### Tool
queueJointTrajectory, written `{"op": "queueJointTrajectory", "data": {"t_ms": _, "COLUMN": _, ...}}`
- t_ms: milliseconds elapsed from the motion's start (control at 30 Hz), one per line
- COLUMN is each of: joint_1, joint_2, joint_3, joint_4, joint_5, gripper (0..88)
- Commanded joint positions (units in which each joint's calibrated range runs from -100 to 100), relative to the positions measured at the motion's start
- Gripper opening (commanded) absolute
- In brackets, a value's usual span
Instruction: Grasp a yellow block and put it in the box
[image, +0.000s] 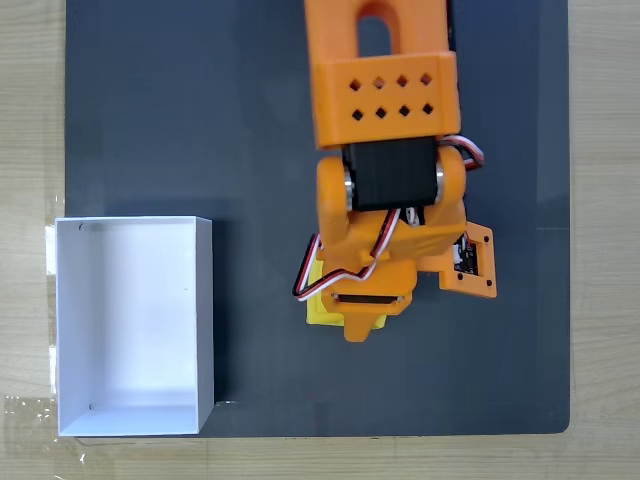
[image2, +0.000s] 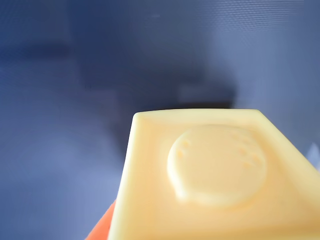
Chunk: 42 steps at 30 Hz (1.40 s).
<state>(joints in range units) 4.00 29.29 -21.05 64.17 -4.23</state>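
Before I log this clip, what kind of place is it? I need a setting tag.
Probably a hobby or lab tabletop robot rig: a dark mat on a pale wooden table, a white box and a yellow block under an orange arm.

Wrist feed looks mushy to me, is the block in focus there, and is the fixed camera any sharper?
Wrist view: the yellow block is close, pale and soft-edged, the mat behind blurred. Fixed view: sharp, evenly lit; the box casts a faint shadow.

Orange arm (image: 385, 130) extends downward in the fixed view, well right of the box (image: 205, 320). Gripper (image: 360, 318) points down; finger position obscured, apparently closed around something.
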Motion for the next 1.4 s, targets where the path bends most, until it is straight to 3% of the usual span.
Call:
{"op": "queueJointTrajectory", "data": {"t_ms": 0, "joint_1": 0.54, "joint_2": -8.36, "joint_3": -8.85, "joint_4": -0.56, "joint_5": -0.5, "gripper": 22.5}}
{"op": "queueJointTrajectory", "data": {"t_ms": 333, "joint_1": 11.82, "joint_2": -14.2, "joint_3": -23.23, "joint_4": -0.65, "joint_5": -0.55, "gripper": 22.5}}
{"op": "queueJointTrajectory", "data": {"t_ms": 700, "joint_1": 25.63, "joint_2": -10.47, "joint_3": -19.7, "joint_4": -0.65, "joint_5": -0.08, "gripper": 23.2}}
{"op": "queueJointTrajectory", "data": {"t_ms": 1233, "joint_1": 25.46, "joint_2": 4.61, "joint_3": -19.43, "joint_4": -0.65, "joint_5": 0.08, "gripper": 23.2}}
{"op": "queueJointTrajectory", "data": {"t_ms": 1367, "joint_1": 24.28, "joint_2": 6.39, "joint_3": -19.43, "joint_4": -0.65, "joint_5": 2.49, "gripper": 23.3}}
